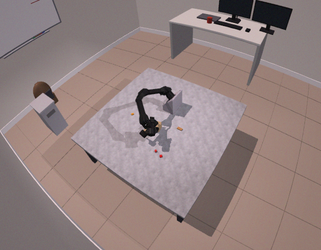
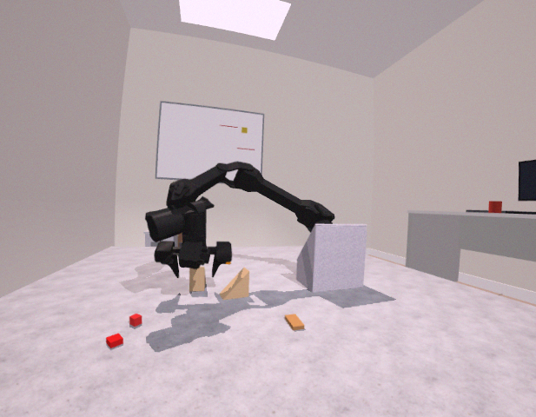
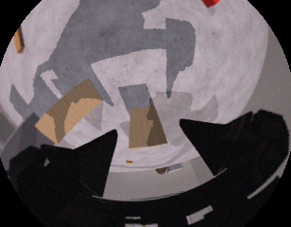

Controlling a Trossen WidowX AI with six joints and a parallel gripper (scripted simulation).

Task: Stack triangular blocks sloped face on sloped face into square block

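- Claw spread wide (nothing gripped), its fingers straddling one tan triangular block.
- Second triangular block just beside, on table.

Tan block between open hand fingers

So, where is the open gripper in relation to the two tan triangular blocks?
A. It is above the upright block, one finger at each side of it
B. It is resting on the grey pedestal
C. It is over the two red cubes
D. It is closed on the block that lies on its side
A: the gripper stands open with its fingers astride the upright triangular block, holding nothing; the other triangular block sits apart beside it.
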